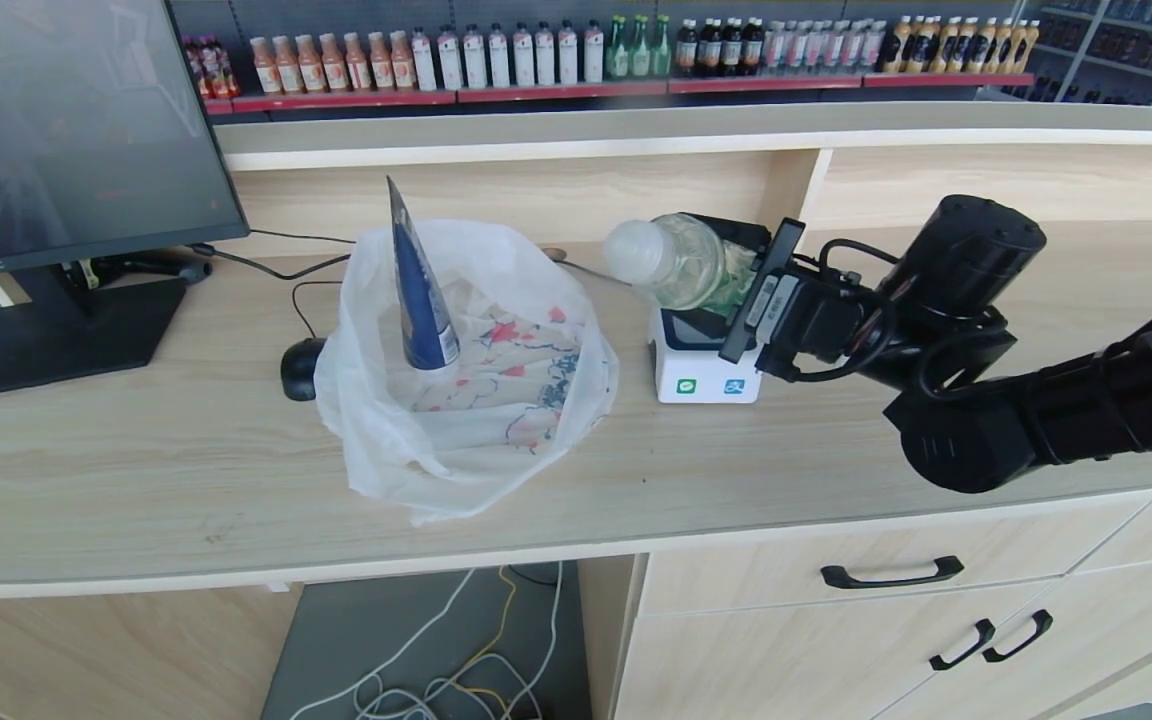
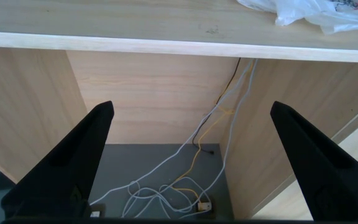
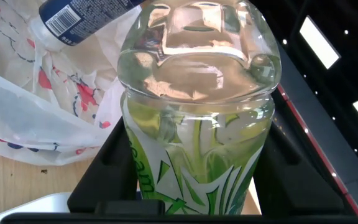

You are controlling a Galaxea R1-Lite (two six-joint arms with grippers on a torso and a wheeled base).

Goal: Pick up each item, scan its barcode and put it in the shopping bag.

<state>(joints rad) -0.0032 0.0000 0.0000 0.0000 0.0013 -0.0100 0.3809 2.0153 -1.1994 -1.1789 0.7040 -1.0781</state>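
Right fingers [image 3: 104, 168]: dark pads closed against both sides of the bottle [image 3: 197, 93], pressing on its green-printed label
Left fingers [image 2: 79, 162]: spread wide apart with nothing between them
Right gripper [image 1: 726, 270]: held over the counter [image 1: 136, 470] at the scanner [image 1: 701, 365], its arm coming in from the robot's right
Left gripper [image 2: 191, 109]: low, at about counter height, facing the open space under the counter where the cables [image 2: 185, 180] lie on the dark floor
Bottle: clear plastic, lying on its side in the right gripper's grasp, its white cap end toward the shopping bag [image 1: 376, 420]; it sits right above the scanner's slanted face, and whether it touches the scanner cannot be told
Scanner: small white box with a dark window, standing on the counter just beside the bag, on the robot's right of it
Shopping bag: thin white plastic with red and blue print, standing open on the counter between the mouse [image 1: 299, 368] and the scanner
Tube [image 1: 419, 300]: dark blue, standing cap end down inside the bag, flat end up, slightly tilted
Monitor [image 1: 66, 120]: dark screen on its stand at the counter's left end
Behind: a shelf of bottles [image 1: 586, 50] along the back wall
Below: drawers [image 1: 886, 575] with black handles under the counter's right part
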